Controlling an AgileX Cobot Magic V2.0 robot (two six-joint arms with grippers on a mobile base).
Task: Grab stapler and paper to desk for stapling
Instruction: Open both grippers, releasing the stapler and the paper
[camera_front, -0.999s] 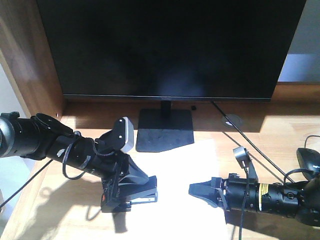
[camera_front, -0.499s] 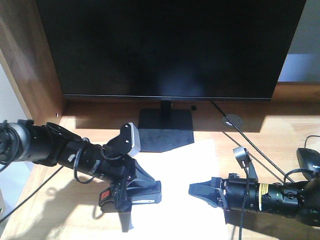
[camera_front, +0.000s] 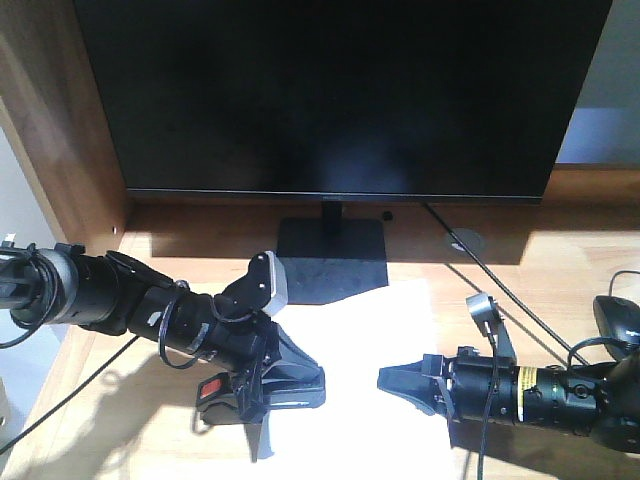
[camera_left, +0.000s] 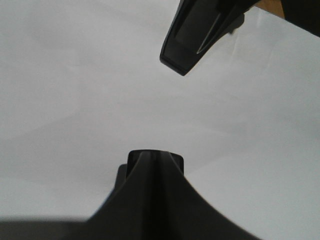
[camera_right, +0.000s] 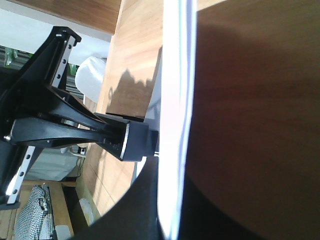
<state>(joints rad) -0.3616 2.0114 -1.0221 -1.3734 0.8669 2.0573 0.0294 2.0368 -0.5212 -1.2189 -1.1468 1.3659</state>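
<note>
Right, the paper (camera_front: 365, 340) lies flat on the table (camera_front: 520, 270), just in front of the monitor stand (camera_front: 330, 262), with one corner pointing toward the stand. My left tool (camera_front: 298, 385) sits low over the sheet's left part. It's closed on the stapler. The stapler I can pick out in that tool, by its red part and silver strip against the black. My right tool (camera_front: 385, 378) reaches in from the right and rests low at the sheet's right part. Its tips are drawn together to a point, and I cannot tell if the sheet is nipped between them. The right wrist view shows the sheet nearly edge-on as a bright strip. The dark monitor (camera_front: 340, 100) fills the back, and a black mouse (camera_front: 620, 320) is at the far right, well apart from the sheet.
</note>
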